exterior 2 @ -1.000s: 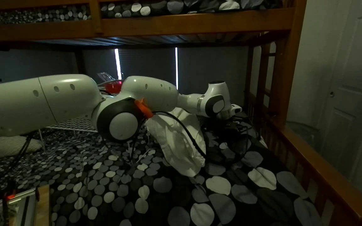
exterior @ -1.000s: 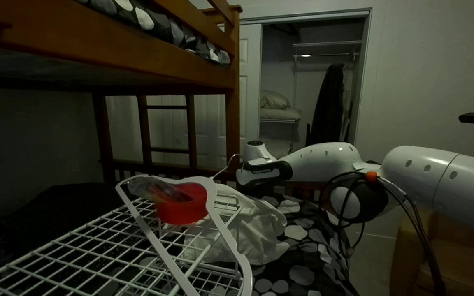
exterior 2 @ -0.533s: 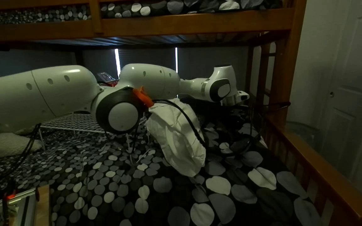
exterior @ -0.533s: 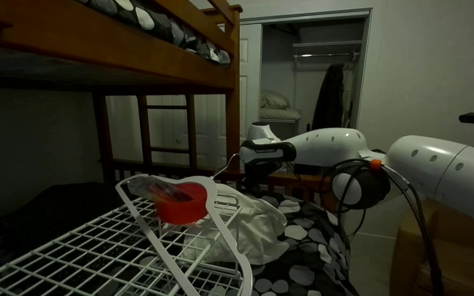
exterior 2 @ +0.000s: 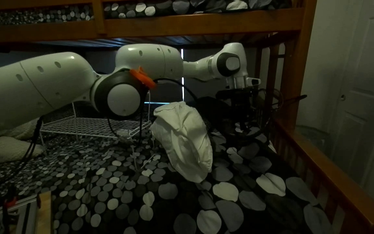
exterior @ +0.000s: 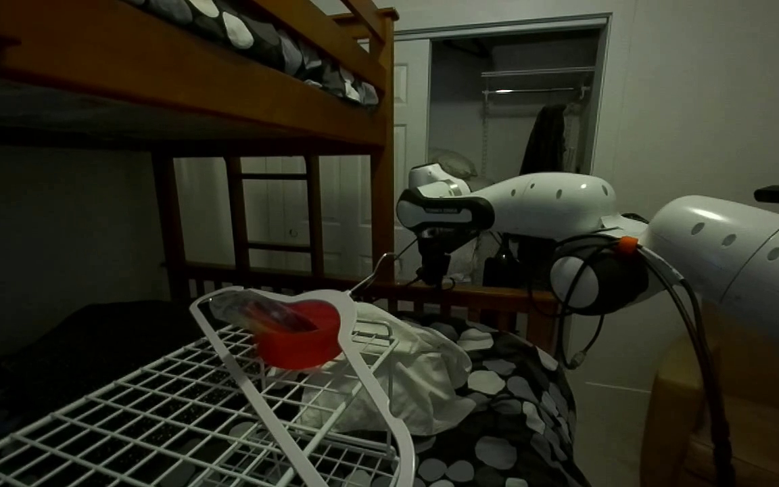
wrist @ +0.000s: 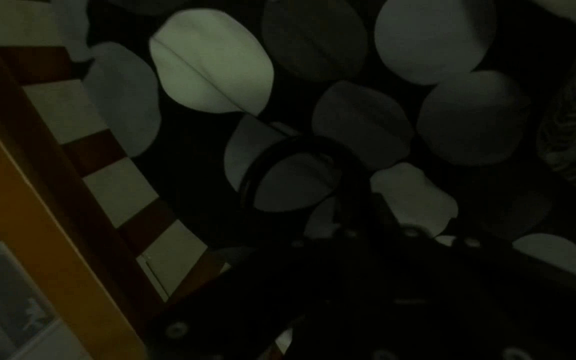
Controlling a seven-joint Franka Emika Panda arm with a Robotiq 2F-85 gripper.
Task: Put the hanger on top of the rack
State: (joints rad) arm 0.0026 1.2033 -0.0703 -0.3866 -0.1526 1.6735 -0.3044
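Gripper point(wrist: 355, 222) pressed together, pinching dark hanger point(wrist: 313, 144), mid-frame in wrist view; contact lost in black, much of dark hanger hard to trace. Rack point(exterior: 153, 409), lower left in an exterior view, cut off.

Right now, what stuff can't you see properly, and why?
Most of the dark hanger, in the wrist view: hidden by the gripper and gloom.
Near end of the white rack, in an exterior view: cut off by the left and bottom edges.
Lowest part of the white hanger, in an exterior view: cut off by the bottom edge.
The writing on the arm, in an exterior view: too small to read.
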